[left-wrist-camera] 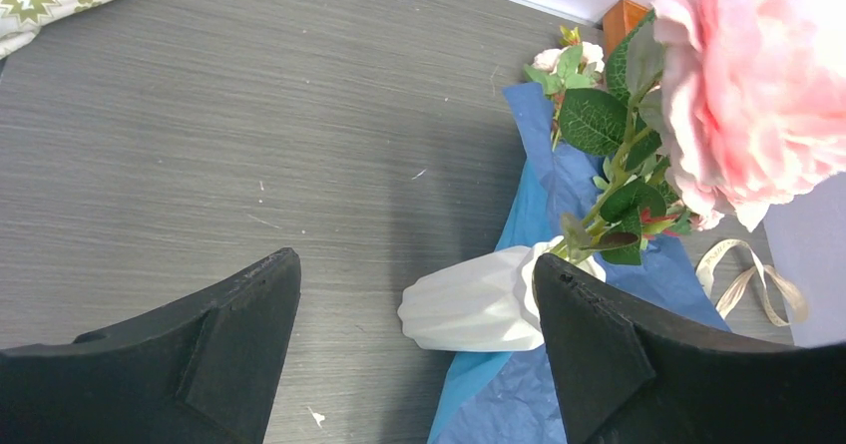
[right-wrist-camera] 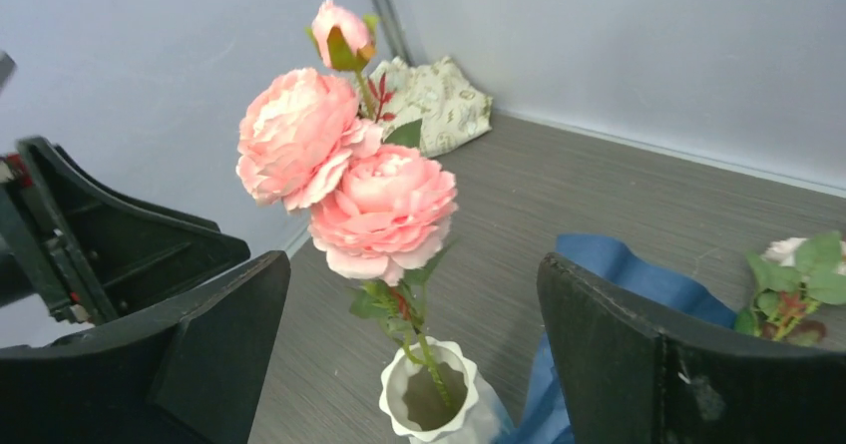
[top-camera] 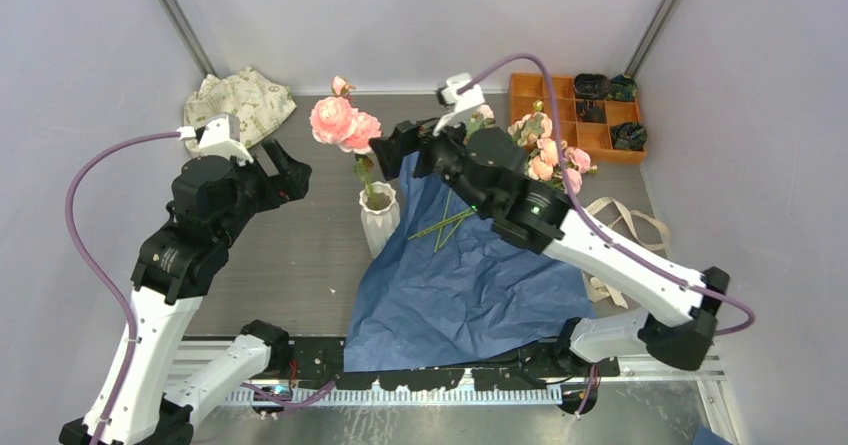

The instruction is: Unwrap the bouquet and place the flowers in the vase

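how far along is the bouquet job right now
Done: the blue wrapping paper lies spread open, the beige ribbon is off, and one stem of pink roses stands in the white vase. In hand: nothing; the right gripper is open beside those roses, the left gripper open too. Left: the remaining flowers lying by the orange tray.

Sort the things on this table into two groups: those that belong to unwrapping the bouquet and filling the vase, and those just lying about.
Part of the job: white vase; pink roses standing in it; blue wrapping paper, spread open; loose flowers at its far edge; beige ribbon.
Just lying about: cream patterned cloth; orange compartment tray.
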Tool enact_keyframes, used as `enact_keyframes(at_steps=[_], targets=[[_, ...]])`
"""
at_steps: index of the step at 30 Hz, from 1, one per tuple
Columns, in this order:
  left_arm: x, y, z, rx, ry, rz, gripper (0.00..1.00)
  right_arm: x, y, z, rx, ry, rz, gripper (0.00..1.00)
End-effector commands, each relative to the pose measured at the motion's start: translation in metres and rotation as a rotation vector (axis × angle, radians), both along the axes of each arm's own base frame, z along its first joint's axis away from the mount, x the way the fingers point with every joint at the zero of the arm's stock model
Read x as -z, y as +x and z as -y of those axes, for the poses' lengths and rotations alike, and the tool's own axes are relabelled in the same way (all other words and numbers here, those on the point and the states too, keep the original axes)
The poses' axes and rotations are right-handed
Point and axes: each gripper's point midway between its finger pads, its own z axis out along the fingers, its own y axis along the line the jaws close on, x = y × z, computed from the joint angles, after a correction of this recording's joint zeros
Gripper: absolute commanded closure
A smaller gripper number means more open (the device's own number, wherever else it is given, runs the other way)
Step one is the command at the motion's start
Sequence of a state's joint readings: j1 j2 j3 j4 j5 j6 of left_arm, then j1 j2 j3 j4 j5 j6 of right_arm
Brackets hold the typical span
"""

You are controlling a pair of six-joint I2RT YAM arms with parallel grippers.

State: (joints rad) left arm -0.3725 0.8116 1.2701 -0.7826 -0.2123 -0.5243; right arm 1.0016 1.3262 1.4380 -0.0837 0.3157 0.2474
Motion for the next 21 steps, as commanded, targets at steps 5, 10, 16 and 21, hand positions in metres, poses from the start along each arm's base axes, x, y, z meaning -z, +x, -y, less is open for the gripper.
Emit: enact_keyframes(at_steps=[5, 10, 16, 21], targets=[[-0.009, 0.004, 0.004, 0.009, -0.031, 0.038, 0.13, -0.028, 0.003, 0.112, 0.377, 0.159, -0.007, 0.01], [-0.008, 0.009, 0.012, 0.034, -0.047, 0.032, 0.13, 0.005, 0.034, 0.185, 0.676, 0.132, -0.191, 0.16], [-0.012, 0.009, 0.006, 0.010, -0.031, 0.042, 0.14, 0.106, 0.114, 0.211, 0.712, 0.083, -0.600, 0.14], [-0.018, 0.002, -0.004, -0.017, -0.005, 0.058, 0.13, 0.183, 0.170, 0.194, 0.666, -0.018, -0.804, 0.20]])
